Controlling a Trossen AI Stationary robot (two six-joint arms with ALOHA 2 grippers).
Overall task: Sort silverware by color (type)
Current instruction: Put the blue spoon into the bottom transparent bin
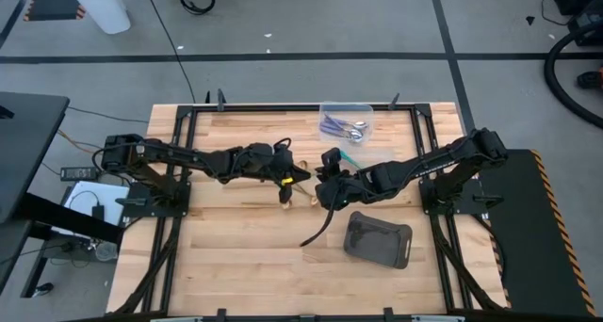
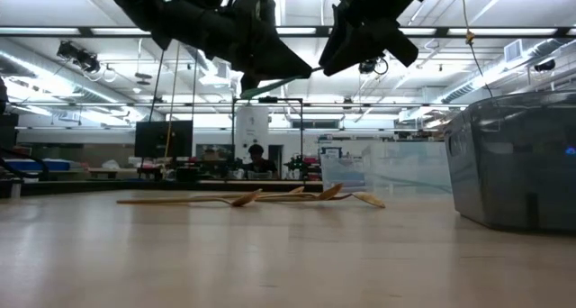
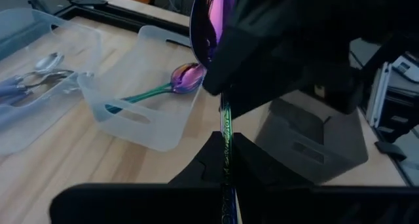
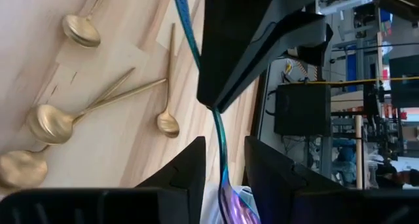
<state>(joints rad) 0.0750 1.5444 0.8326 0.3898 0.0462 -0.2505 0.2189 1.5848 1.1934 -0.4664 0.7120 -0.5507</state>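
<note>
Black arm parts fill the top of the low view and hide the spot where the spoon is held, so nothing to learn from that side. From above, too small and too dark to pick out the held spoon over the middle of the wooden table (image 1: 236,256). In the left wrist view, part of the rainbow spoon (image 3: 208,24) covered by the bulky body of the other arm. Looks shiny, teal-green along the thin handle and bright purple in the round bowl. Held up in the air, not touching the wood. Pinched by the handle in the left gripper (image 3: 226,145), both fingers pressed tight on it. Bowl end between the fingers of the right gripper (image 4: 224,155), spread a little with a gap on each side of the handle, not squeezing it. Nearby, flat on the wood: four gold spoons (image 4: 49,122) in a loose bunch. Well apart from those, one more rainbow spoon (image 3: 163,88) lying in a clear tub (image 3: 154,129), and silver spoons with lilac handles (image 3: 39,70) in a second clear tub (image 3: 19,27) just beside it. Near the right arm, a dark grey tray (image 1: 379,239).
</note>
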